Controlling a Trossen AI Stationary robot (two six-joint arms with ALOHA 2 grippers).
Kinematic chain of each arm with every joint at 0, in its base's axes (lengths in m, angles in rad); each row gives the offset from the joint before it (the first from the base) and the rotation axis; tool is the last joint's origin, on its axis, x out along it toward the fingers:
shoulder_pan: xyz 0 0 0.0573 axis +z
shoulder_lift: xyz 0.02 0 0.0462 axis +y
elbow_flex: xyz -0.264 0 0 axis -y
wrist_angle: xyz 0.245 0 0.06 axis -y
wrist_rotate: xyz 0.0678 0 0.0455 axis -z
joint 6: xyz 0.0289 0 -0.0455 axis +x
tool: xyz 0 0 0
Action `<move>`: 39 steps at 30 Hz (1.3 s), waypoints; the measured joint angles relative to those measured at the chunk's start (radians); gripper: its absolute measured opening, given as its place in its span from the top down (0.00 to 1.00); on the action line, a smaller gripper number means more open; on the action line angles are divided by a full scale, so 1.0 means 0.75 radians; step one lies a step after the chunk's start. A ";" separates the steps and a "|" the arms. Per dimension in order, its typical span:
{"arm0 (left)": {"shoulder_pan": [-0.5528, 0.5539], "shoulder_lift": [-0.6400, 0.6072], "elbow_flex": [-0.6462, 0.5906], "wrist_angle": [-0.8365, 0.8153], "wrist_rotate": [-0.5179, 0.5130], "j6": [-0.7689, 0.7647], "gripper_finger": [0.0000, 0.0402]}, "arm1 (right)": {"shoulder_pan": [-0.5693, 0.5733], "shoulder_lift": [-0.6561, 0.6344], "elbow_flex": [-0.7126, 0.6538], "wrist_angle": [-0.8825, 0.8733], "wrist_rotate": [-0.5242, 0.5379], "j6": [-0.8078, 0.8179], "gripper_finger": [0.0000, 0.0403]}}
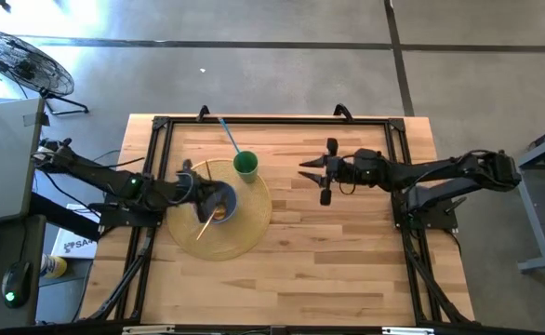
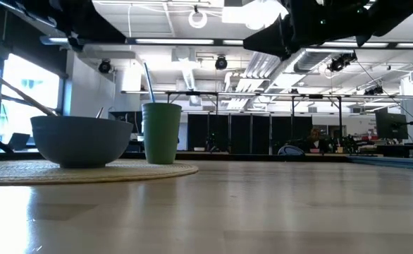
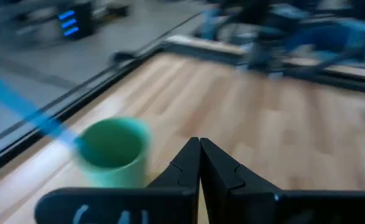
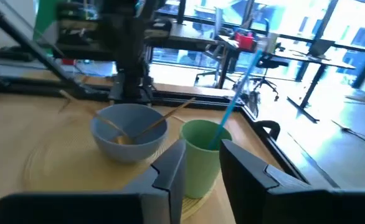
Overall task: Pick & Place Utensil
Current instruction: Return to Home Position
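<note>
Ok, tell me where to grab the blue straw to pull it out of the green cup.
Grip the blue straw on its bare upper length, well above the rim of the green cup. It leans toward the edge of the table at the high view's top, so probably come from above, fingers across the shaft, and pull along the lean. The blue bowl sits close beside the cup.

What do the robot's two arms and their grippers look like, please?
Both arms are black and built of slim jointed links. The left arm carries a small green light near its wrist; the right arm is of the same make. The left gripper has flat, wedge-shaped black fingers on a crossbar with pale markings; the right gripper has the same angular black fingers.
</note>
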State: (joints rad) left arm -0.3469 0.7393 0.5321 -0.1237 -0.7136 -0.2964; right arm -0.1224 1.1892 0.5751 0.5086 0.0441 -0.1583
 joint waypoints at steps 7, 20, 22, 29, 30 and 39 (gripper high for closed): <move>0.125 -0.039 -0.151 0.334 0.337 0.232 1.00 | -0.004 0.000 0.000 0.008 0.002 0.106 0.85; 0.253 -0.272 -0.242 0.339 0.625 0.374 1.00 | 0.188 -0.159 -0.001 -0.239 0.069 0.158 0.99; 0.253 -0.302 -0.257 0.339 0.625 0.388 1.00 | 0.204 -0.228 -0.001 -0.321 0.080 0.182 0.98; 0.253 -0.366 -0.290 0.285 0.555 0.394 1.00 | 0.226 -0.434 -0.001 -0.477 0.106 0.204 0.99; 0.253 -0.369 -0.290 0.276 0.545 0.393 1.00 | 0.226 -0.455 -0.001 -0.481 0.116 0.213 0.99; 0.253 -0.370 -0.290 0.263 0.541 0.390 1.00 | 0.226 -0.489 -0.001 -0.562 0.104 0.215 1.00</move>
State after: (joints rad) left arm -0.1570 0.4618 0.3145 0.0738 -0.3078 -0.0039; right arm 0.0471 0.8224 0.5747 0.0872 0.1221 0.0032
